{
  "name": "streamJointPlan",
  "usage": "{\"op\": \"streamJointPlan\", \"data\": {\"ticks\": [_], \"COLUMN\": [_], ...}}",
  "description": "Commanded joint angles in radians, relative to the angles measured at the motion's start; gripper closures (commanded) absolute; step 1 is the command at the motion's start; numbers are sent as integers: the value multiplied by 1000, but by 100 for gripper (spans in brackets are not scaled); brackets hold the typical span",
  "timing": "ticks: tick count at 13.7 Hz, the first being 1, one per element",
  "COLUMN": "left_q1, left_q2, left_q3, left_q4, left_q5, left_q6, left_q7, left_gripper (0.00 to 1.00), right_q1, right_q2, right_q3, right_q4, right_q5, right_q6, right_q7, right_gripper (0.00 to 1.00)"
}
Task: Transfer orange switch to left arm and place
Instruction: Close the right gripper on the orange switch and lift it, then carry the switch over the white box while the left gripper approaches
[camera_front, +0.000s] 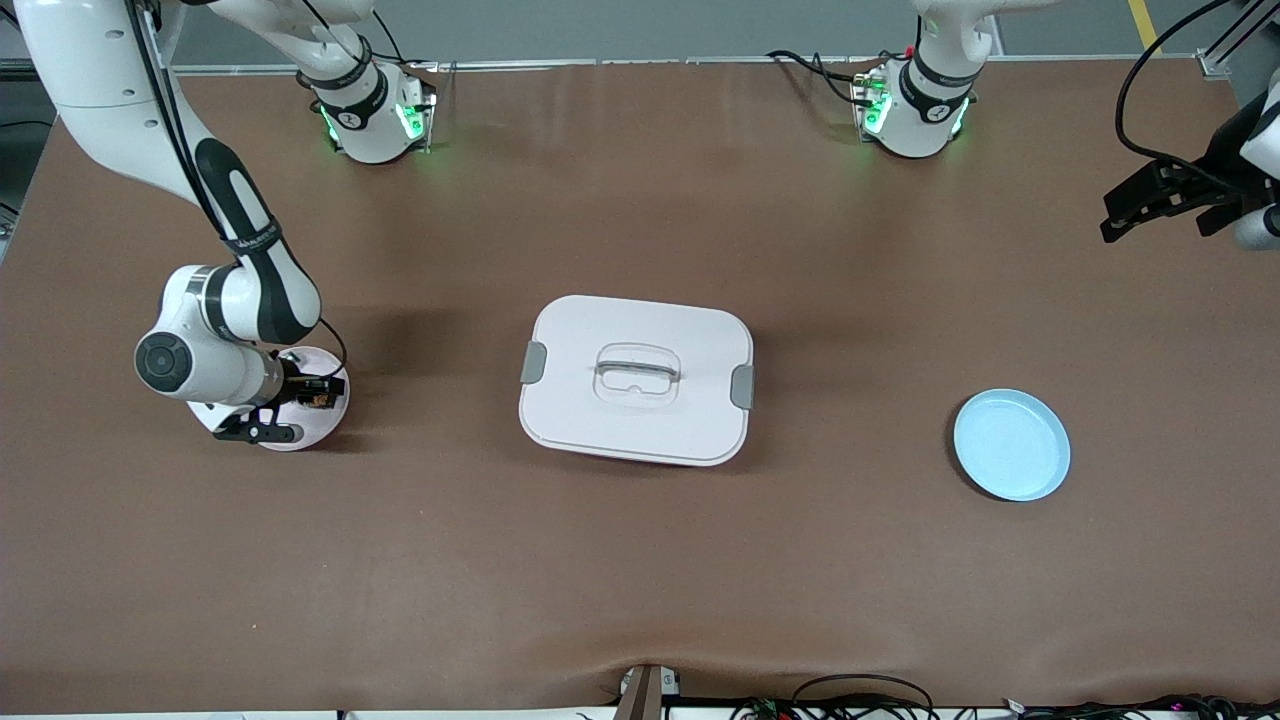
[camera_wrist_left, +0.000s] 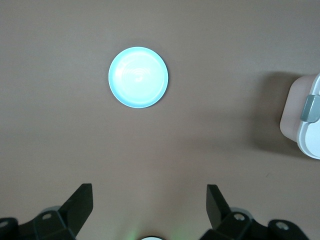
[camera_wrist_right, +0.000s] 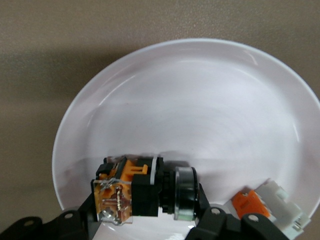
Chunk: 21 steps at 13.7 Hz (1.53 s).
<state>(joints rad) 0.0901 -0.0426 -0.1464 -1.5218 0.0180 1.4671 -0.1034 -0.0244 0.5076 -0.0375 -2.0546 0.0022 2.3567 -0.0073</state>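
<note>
The orange switch (camera_wrist_right: 142, 187), a small black block with orange parts and a silver ring, lies sideways between the fingers of my right gripper (camera_wrist_right: 142, 220). The gripper is shut on it, just over a white plate (camera_wrist_right: 200, 110). In the front view my right gripper (camera_front: 300, 395) and the switch (camera_front: 318, 392) are over that plate (camera_front: 325, 420) toward the right arm's end of the table. The white box (camera_front: 636, 378) stands mid-table, its lid on. My left gripper (camera_front: 1115, 215) is open and empty, up in the air at the left arm's end of the table; it also shows in the left wrist view (camera_wrist_left: 149, 197).
A light blue plate (camera_front: 1011, 445) lies toward the left arm's end, seen empty in the left wrist view (camera_wrist_left: 138, 77), where the box's latch corner (camera_wrist_left: 307, 117) also shows. A small white-and-grey piece with an orange part (camera_wrist_right: 267, 205) lies on the white plate beside the switch.
</note>
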Motion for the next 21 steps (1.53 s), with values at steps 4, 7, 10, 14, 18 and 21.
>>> {"op": "streamJointPlan", "data": {"ticks": [4, 7, 10, 14, 18, 21], "left_q1": [6, 5, 2, 3, -1, 5], "left_q2": [-5, -3, 12, 23, 49, 43], "left_q3": [-2, -2, -4, -5, -9, -10], "left_q4": [8, 9, 8, 9, 8, 9], "left_q5": [3, 0, 0, 2, 5, 3], "left_q6": [-17, -13, 1, 12, 18, 29], "left_q7": [10, 10, 10, 10, 7, 7], "left_gripper": [0, 0, 0, 0, 0, 0], "right_q1": [-15, -14, 6, 142, 332, 446], "right_q2": [-44, -121, -198, -294, -324, -313], "right_q3": [11, 11, 16, 21, 24, 22], "right_q4": [25, 74, 129, 160, 244, 307], "right_q5": [2, 2, 4, 7, 56, 305], "right_q6": [-92, -218, -376, -559, -712, -735], "right_q7": [-7, -5, 10, 298, 626, 898], "right_gripper": [80, 80, 83, 84, 83, 83]}}
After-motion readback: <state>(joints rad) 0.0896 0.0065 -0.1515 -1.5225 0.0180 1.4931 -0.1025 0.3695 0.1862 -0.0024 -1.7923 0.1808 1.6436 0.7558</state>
